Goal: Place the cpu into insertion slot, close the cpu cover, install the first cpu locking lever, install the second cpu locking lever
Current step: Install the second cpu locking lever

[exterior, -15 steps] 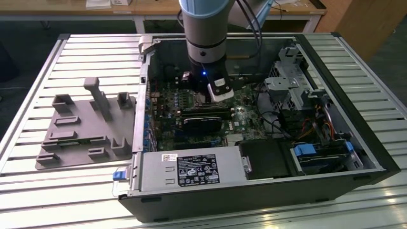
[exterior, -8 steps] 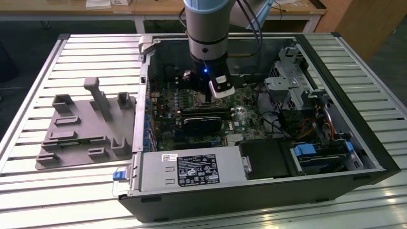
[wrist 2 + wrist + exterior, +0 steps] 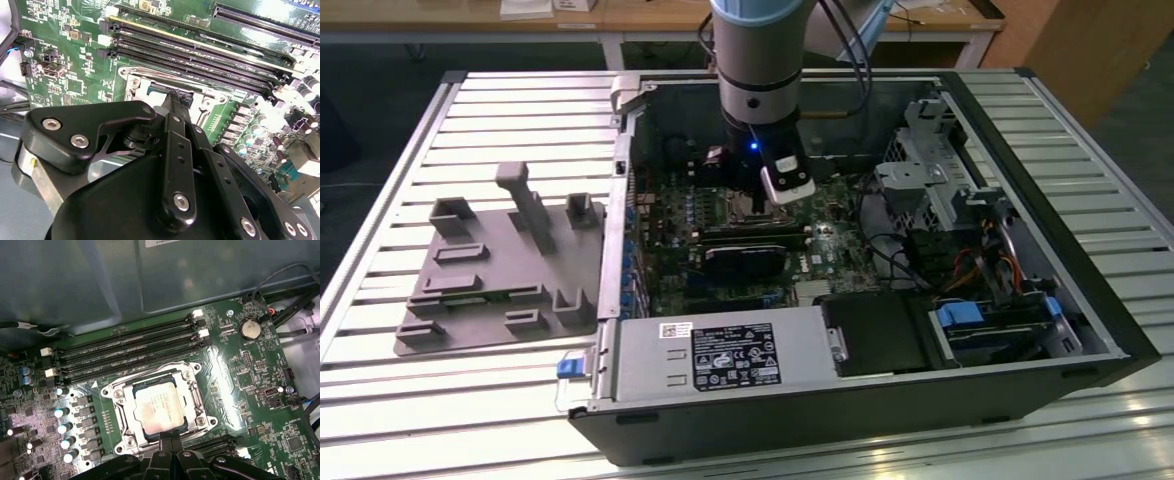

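gripper (image 3: pixel 167 440): fingers pressed together, nothing between them, tips at near edge of insertion slot (image 3: pixel 202 422) | cpu (image 3: pixel 159 409): seated flat in slot | cpu cover (image 3: pixel 191 390): apparently down around chip | step judged: locking levers; needs a precise sideways hook | memory slots (image 3: pixel 130 347): beyond

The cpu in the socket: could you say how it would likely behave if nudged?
The cpu looks flat and rigid, so probably stiff and unlikely to roll. It lies inside the metal cpu cover, which likely stops sliding. Its shiny top may be slippery.
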`<state>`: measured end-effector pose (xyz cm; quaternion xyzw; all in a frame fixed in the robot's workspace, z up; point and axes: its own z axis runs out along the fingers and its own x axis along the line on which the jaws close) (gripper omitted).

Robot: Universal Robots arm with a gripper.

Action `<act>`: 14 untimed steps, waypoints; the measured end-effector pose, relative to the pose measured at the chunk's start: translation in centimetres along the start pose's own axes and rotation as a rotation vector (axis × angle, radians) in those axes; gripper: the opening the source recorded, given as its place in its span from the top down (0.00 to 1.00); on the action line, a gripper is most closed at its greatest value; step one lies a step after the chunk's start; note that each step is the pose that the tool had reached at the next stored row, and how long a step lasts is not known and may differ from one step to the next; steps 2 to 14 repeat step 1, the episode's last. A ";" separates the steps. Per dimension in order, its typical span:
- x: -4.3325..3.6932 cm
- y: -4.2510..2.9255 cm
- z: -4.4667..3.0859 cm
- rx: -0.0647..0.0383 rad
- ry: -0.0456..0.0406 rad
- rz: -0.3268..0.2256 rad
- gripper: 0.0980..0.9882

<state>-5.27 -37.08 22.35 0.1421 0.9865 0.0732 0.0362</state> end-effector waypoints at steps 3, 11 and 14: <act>0.00 0.00 0.00 0.000 0.0000 0.000 1.00; 0.00 0.00 0.00 0.000 0.0000 0.000 1.00; 0.00 0.00 0.00 0.000 0.0000 0.000 1.00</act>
